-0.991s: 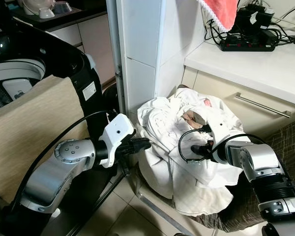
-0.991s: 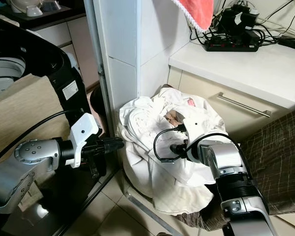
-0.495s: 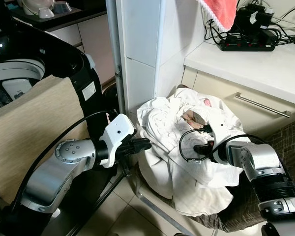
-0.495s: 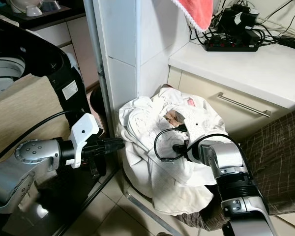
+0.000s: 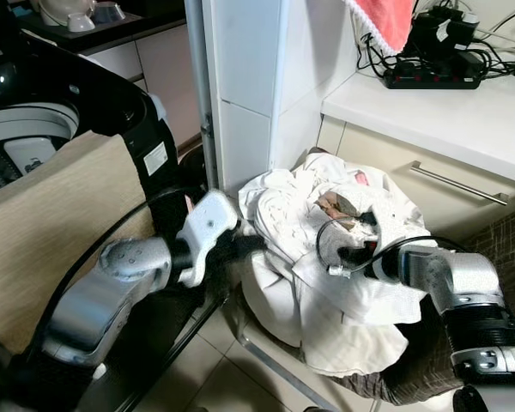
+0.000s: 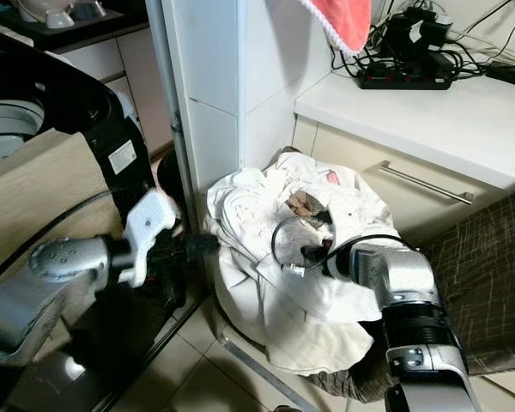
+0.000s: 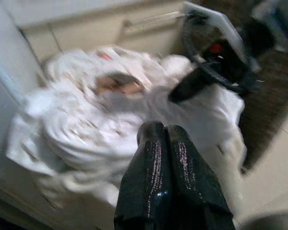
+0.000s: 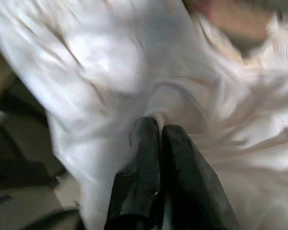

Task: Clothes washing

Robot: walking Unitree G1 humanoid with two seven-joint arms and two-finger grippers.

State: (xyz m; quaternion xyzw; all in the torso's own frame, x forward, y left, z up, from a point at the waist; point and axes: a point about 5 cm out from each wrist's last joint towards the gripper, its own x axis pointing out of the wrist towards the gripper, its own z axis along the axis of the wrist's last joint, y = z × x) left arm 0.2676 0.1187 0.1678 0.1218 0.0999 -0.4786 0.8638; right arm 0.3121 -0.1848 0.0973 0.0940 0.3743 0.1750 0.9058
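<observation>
Early stage, by the look of it: nothing loaded yet as far as can be seen. The white laundry pile (image 5: pixel 318 257) sits heaped on a chair or low seat in the corner between the tiled pillar (image 5: pixel 249 86) and the cabinet (image 5: pixel 429 184). The right gripper (image 8: pixel 156 129) has its fingers pressed together with a fold of white cloth pinched at the tips, so a grab seems done. The left gripper (image 7: pixel 164 132) has fingers closed flat on each other, holding nothing, tips just beside the pile's left edge. Left to do, judging from this: lift the cloth and carry it to the washing machine (image 5: pixel 34 129), which stands to the robot's left with its lid up.

Room: tiled floor (image 5: pixel 215 378), white countertop (image 5: pixel 438 112) with a power strip (image 5: pixel 433 81) and tangled cables, red towel (image 5: pixel 382 21) hanging above, brown patterned fabric (image 5: pixel 506 240) at right.
</observation>
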